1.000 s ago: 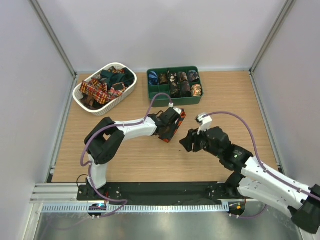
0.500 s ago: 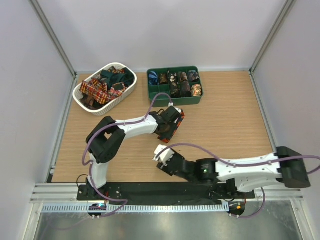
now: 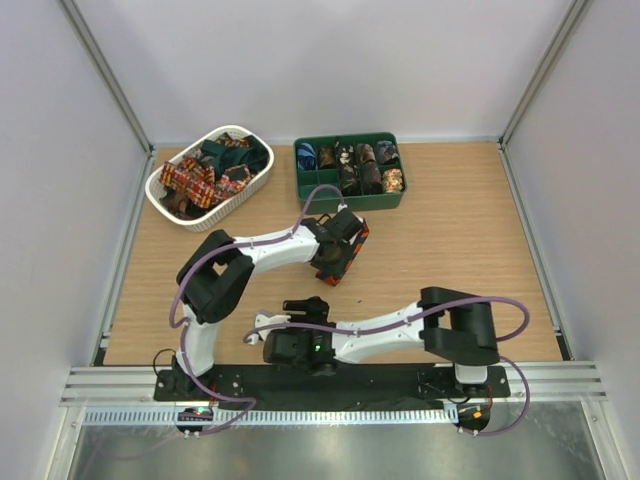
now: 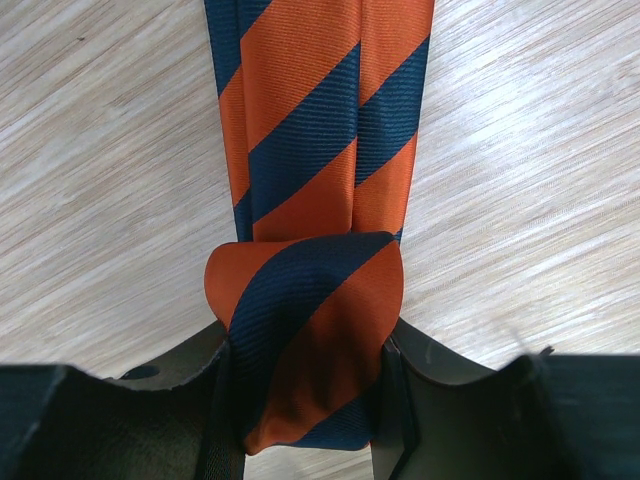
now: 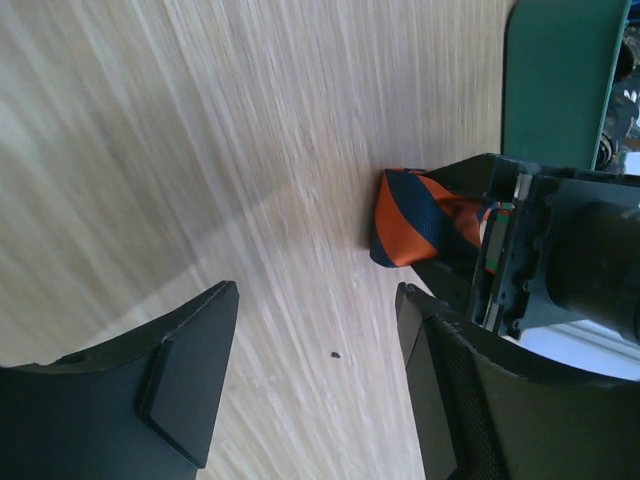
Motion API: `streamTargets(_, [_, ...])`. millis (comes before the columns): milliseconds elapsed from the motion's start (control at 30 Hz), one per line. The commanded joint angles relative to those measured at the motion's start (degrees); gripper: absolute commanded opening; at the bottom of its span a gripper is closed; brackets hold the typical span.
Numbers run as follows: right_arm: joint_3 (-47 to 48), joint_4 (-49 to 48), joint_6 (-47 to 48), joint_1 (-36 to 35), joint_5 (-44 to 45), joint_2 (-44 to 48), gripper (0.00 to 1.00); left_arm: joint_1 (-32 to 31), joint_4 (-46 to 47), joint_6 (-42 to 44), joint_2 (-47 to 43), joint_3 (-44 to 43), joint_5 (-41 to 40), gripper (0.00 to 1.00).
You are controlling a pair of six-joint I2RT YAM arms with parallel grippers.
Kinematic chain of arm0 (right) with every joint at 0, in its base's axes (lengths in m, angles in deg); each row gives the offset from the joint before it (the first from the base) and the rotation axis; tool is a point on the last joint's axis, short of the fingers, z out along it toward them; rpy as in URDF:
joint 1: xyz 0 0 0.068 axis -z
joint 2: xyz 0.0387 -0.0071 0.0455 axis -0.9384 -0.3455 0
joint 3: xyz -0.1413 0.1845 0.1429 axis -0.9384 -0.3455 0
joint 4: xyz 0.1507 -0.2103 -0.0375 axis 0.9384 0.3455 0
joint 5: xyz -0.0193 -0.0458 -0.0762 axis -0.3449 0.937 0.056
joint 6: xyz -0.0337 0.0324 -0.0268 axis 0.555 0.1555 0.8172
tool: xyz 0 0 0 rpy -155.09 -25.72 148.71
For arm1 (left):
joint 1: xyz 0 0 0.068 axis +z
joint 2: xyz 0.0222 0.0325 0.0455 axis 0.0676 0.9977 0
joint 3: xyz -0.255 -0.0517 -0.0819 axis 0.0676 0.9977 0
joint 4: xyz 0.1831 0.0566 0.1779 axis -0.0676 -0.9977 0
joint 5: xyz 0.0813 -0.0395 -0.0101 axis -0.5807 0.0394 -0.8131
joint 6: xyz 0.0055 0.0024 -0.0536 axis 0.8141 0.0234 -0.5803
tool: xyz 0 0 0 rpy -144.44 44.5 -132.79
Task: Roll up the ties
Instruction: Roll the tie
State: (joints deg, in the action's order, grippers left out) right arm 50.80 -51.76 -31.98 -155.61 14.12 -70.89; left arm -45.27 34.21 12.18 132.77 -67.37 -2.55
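An orange-and-navy striped tie (image 4: pixel 300 130) lies flat on the wooden table, running away from my left wrist camera. Its near end is wound into a roll (image 4: pixel 305 320). My left gripper (image 4: pixel 308 342) is shut on that roll, one finger on each side. From above, this gripper (image 3: pixel 338 258) sits mid-table just in front of the green tray, with orange fabric (image 3: pixel 360 238) showing at its tip. My right gripper (image 5: pixel 315 300) is open and empty over bare wood, low near the front edge (image 3: pixel 303 308). It faces the tie roll (image 5: pixel 410 230), well short of it.
A white oval basket (image 3: pixel 257 184) at the back left holds several loose ties (image 3: pixel 195 178). The green compartment tray (image 3: pixel 350 203) at the back centre holds several rolled ties (image 3: pixel 362 160). White walls close in both sides and the back.
My right arm has swung from the right middle of the table down to the near edge, left of centre, and its jaws have spread wider. The left gripper has kept its hold and place.
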Motion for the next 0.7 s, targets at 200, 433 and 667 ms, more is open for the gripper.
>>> streamTargets(200, [7.0, 4.2, 8.8, 5.1, 5.5, -9.9, 0.79, 0.3, -9.8, 0.6, 4.6, -0.9, 4.4, 0.00])
streamTargets(433, [7.6, 2.4, 11.5, 8.3, 5.5, -12.1, 0.80, 0.5, -14.8, 1.2, 7.3, -3.9, 6.7, 0.00])
streamTargets(667, [9.2, 1.3, 12.5, 10.1, 5.9, -15.4, 0.78, 0.5, -18.5, 1.0, 9.0, -6.3, 9.2, 0.00])
